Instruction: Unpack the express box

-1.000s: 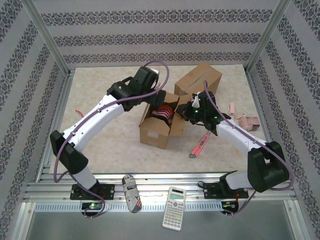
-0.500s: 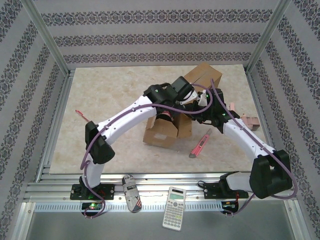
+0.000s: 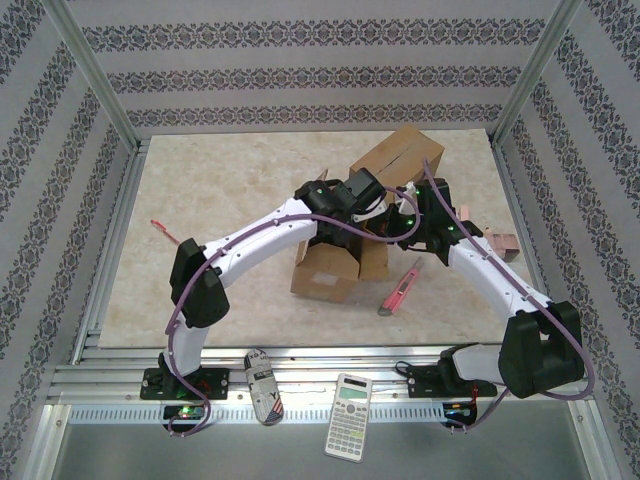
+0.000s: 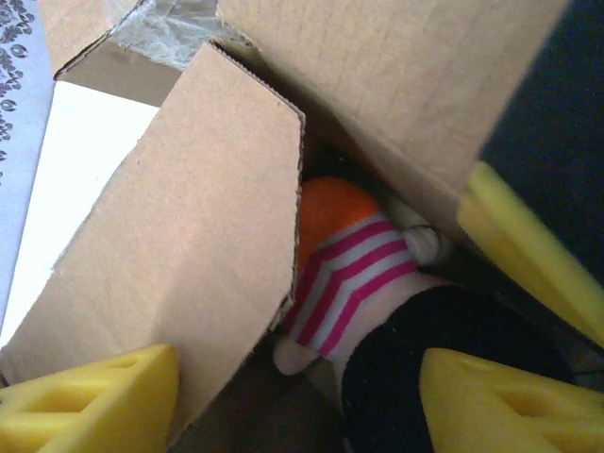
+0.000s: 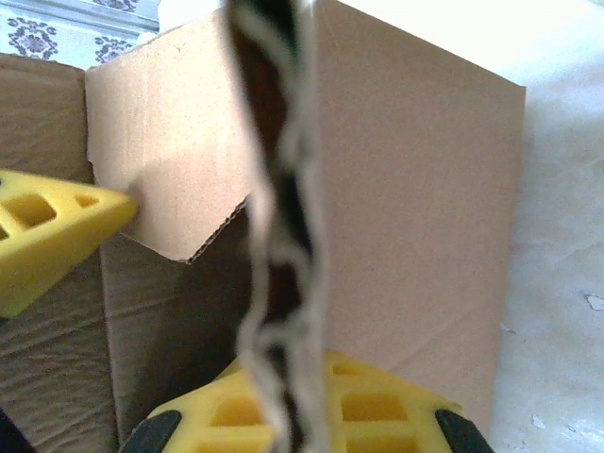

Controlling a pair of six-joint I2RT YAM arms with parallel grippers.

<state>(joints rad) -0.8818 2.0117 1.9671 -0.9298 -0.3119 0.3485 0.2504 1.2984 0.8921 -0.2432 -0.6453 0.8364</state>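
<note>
The open cardboard express box (image 3: 325, 275) stands mid-table. My left gripper (image 3: 352, 212) reaches down into its mouth. In the left wrist view this gripper (image 4: 297, 382) is open, its yellow fingers (image 4: 85, 401) wide apart beside an inner flap (image 4: 189, 245). Below it lies a soft toy (image 4: 349, 274) with pink and white stripes, an orange part and a black part. My right gripper (image 3: 388, 222) is at the box's right side. In the right wrist view it (image 5: 297, 401) is shut on the edge of a box flap (image 5: 283, 189).
A second, closed cardboard box (image 3: 397, 160) stands behind the open one. A pink box cutter (image 3: 401, 288) lies at the right front, a pink object (image 3: 490, 240) further right, a thin red item (image 3: 165, 232) at the left. A calculator (image 3: 350, 402) rests on the front rail.
My left arm swung right from beside the box to over it and lowered its gripper into the opening. The box shifted slightly right. The right gripper kept its hold on the flap.
</note>
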